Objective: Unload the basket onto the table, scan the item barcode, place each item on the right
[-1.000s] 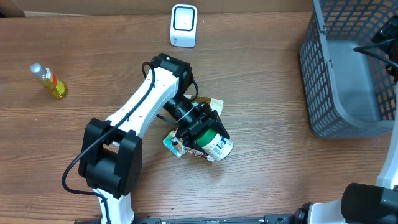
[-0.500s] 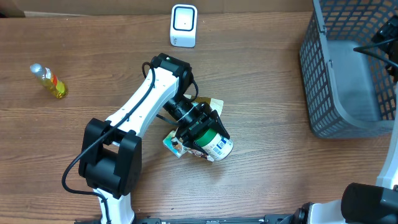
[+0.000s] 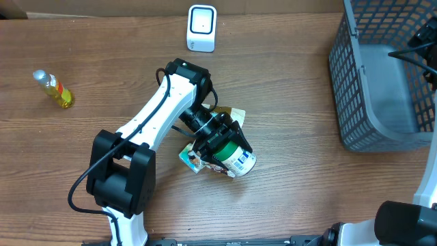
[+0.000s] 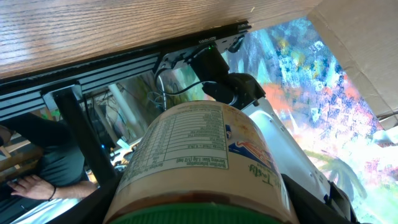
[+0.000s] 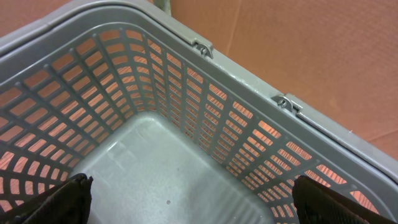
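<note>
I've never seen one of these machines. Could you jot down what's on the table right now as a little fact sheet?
Left gripper: closed around a green-lidded jar
Right gripper: open, empty, above the grey basket
Scanner: white, at the far edge of the table, well apart from the jar
Small yellow bottle: lying at the left, untouched
Scan: not yet done

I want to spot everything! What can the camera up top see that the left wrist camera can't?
Only overhead: the white scanner, the little yellow bottle and the grey basket on the table. Only left wrist: the small printed words on the jar, seen close up. Both: the jar with its green lid, held in the left pincer.
</note>
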You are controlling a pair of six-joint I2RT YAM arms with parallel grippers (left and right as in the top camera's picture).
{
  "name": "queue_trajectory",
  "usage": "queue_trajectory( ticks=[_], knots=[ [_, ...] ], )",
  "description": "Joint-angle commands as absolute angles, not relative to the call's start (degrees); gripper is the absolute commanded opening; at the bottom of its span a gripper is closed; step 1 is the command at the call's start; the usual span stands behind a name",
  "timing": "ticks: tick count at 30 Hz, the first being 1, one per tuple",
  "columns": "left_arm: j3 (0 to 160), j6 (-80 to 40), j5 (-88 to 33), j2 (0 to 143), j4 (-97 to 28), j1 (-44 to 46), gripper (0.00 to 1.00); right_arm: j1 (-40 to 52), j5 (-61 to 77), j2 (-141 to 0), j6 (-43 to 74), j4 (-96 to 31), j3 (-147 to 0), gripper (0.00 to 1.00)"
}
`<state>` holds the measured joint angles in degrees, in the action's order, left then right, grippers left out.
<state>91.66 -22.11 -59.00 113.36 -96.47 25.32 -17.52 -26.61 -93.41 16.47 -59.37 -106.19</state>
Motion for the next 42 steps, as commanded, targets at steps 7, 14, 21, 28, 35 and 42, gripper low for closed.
queue_trajectory(
  ticks=[7, 14, 21, 28, 35, 42],
  knots=[
    [93.01, -21.85, -61.98, 111.20, -96.84, 25.58, 0.04, -17.54, -27.40, -93.34, 16.21, -59.09, -106.48, 1.00],
    [93.01, -21.87, -49.80, 111.22, -88.31, 25.54, 0.04, -17.54, -27.40, -93.34, 16.21, -59.09, -106.48, 1.00],
    [93.01, -21.89, -46.13, 111.22, -76.12, 25.47, 0.05, -17.54, -27.40, -93.34, 16.21, -59.09, -106.48, 1.00],
    [93.03, -21.87, -46.54, 111.22, -59.51, 25.21, 0.04, -17.54, -27.40, -93.34, 16.21, -59.09, -106.48, 1.00],
    [93.23, -22.96, -46.52, 111.20, -41.65, 21.91, 0.04, -17.54, -27.40, -93.34, 16.23, -59.09, -106.48, 1.00],
    [96.73, -27.51, -45.89, 111.22, -28.77, 17.06, 0.04, -17.54, -27.40, -93.34, 16.21, -59.09, -106.48, 1.00]
  ],
)
